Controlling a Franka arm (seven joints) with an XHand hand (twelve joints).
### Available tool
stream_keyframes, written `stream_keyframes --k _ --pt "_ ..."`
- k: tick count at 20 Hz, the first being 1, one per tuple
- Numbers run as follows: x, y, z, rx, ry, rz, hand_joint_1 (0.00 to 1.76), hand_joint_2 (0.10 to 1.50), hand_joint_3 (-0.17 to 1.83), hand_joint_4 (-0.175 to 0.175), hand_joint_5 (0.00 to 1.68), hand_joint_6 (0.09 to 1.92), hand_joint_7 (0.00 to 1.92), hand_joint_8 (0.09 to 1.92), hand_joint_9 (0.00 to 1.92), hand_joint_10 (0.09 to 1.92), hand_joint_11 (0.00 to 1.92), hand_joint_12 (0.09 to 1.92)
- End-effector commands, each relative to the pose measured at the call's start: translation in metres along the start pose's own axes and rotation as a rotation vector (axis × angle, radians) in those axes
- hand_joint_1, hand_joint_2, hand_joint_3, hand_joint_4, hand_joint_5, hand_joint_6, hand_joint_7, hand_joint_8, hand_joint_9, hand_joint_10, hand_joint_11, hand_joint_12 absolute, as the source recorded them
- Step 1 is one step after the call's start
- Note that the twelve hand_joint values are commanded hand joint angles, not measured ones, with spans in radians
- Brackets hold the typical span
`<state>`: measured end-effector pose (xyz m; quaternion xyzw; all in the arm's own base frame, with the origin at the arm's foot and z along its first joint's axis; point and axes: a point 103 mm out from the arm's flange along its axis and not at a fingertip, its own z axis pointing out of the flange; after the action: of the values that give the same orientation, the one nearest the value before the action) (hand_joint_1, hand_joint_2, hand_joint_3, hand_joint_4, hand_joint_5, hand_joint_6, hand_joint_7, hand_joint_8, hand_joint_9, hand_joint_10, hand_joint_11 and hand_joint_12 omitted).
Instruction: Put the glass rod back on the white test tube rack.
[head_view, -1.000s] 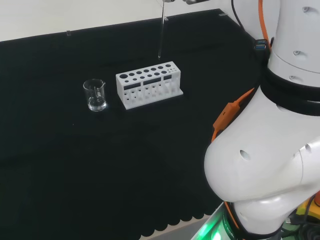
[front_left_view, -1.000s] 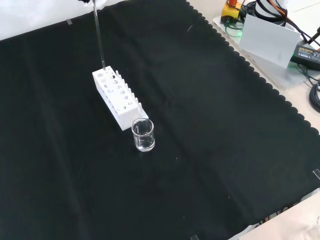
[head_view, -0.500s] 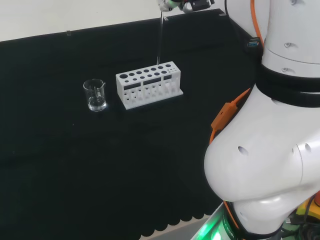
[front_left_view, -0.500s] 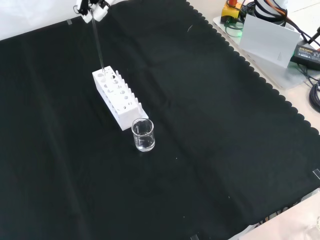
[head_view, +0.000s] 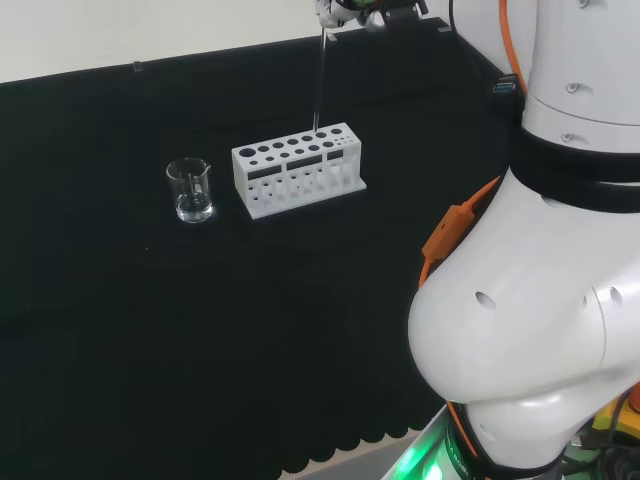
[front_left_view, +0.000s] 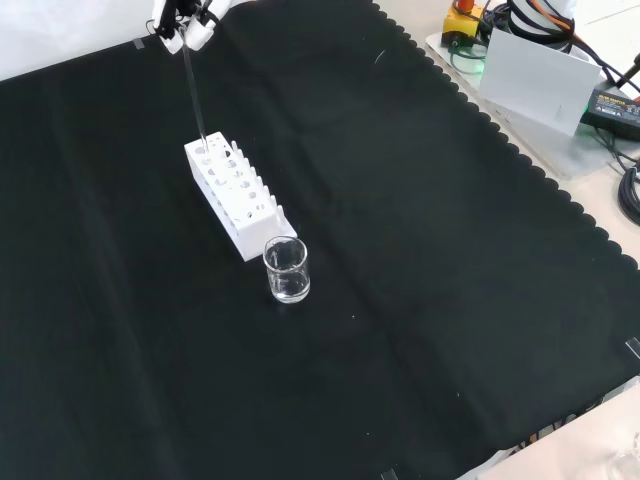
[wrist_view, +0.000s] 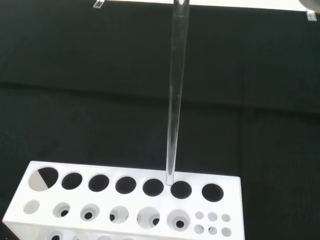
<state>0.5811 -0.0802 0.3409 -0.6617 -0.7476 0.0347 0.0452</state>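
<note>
The black-and-white hand (front_left_view: 187, 22) pinches the top of a thin, clear glass rod (front_left_view: 195, 90), stiff, slippery and likely fragile, above the white plastic test tube rack (front_left_view: 238, 196).

Small clear beaker (front_left_view: 287, 270) upright on black cloth (front_left_view: 420, 260)

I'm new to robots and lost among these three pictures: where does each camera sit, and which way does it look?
Head view: behind and above the arm's base, looking over it at the rack.
Front view: opposite, looking down; the hand enters at top.
Wrist view: at the wrist, looking along the glass rod.
All three share rod and rack.
</note>
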Motion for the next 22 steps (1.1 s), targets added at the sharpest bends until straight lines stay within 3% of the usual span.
stream_keyframes --k 1,22 --pt "-0.0029 -0.0008 0.0001 -0.004 0.003 -0.001 1.18 1.15 -0.17 -0.175 1.09 0.87 1.56 0.72 1.75 0.56 1.70 0.93" --pt "-0.0048 -0.0010 0.0043 0.010 -0.004 0.008 1.18 1.15 -0.17 -0.175 1.10 0.87 1.56 0.72 1.75 0.56 1.69 0.93"
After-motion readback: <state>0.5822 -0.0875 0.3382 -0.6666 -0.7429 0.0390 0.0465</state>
